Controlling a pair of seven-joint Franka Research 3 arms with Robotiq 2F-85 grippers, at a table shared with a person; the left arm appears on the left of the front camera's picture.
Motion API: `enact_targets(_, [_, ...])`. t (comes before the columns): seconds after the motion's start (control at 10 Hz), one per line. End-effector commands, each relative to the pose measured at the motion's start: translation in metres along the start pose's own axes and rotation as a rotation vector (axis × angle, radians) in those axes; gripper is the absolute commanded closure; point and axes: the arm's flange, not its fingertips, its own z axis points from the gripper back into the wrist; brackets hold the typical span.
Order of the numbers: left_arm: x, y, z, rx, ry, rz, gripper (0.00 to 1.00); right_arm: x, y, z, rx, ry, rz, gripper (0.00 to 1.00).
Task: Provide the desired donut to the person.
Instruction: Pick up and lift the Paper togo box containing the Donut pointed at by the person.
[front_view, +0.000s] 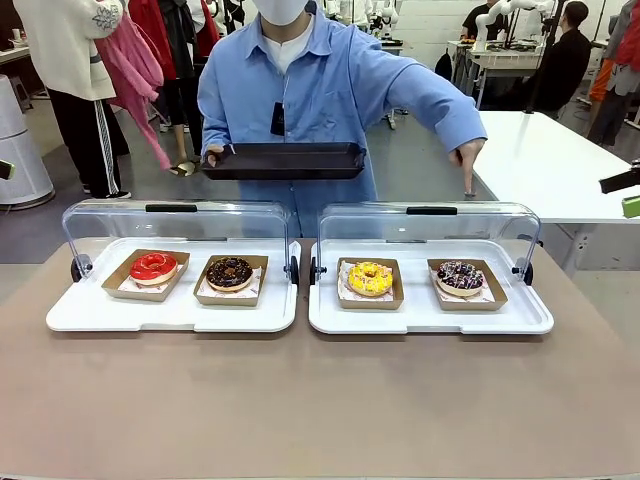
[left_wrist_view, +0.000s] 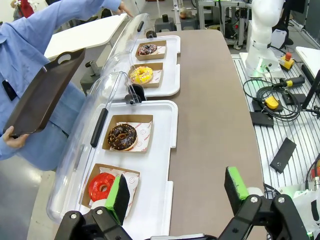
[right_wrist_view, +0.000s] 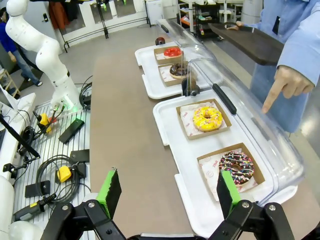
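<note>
Four donuts lie in brown paper boats on two white trays: a red one (front_view: 153, 266), a chocolate one (front_view: 230, 272), a yellow one (front_view: 370, 277) and a dark sprinkled one (front_view: 460, 277). The person (front_view: 320, 80) stands at the far side. One hand holds a dark serving tray (front_view: 285, 160). The other hand (front_view: 467, 160) points a finger down above the sprinkled donut (right_wrist_view: 239, 166). My left gripper (left_wrist_view: 177, 192) hangs open high up, off to the left of the trays. My right gripper (right_wrist_view: 169, 192) hangs open high up, off to the right of the trays, holding nothing.
Each white tray (front_view: 180, 312) (front_view: 430, 318) has a clear hinged lid (front_view: 175, 225) standing raised along its far side. The brown table (front_view: 320, 400) is bare in front. Cables and control boxes (left_wrist_view: 272, 102) lie off the table's near side. A white table (front_view: 560, 165) stands behind on the right.
</note>
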Motion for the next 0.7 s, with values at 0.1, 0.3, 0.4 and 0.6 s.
enact_targets(0.1, [0.001, 0.001, 0.001, 0.005, -0.024, -0.016, 0.00, 0.011, 0.001, -0.013, 0.018, 0.177, 0.017, 0.00])
enact_targets(0.3, [0.001, 0.001, 0.001, 0.005, -0.024, -0.016, 0.00, 0.033, -0.003, -0.056, 0.063, 0.518, 0.050, 0.00])
enact_targets(0.4, [0.001, 0.001, 0.001, 0.005, -0.024, -0.016, 0.00, 0.031, -0.007, -0.082, 0.057, 0.649, 0.070, 0.00])
enact_targets(0.6, [0.001, 0.001, 0.001, 0.005, -0.024, -0.016, 0.00, 0.022, -0.021, -0.137, 0.045, 0.784, 0.121, 0.00])
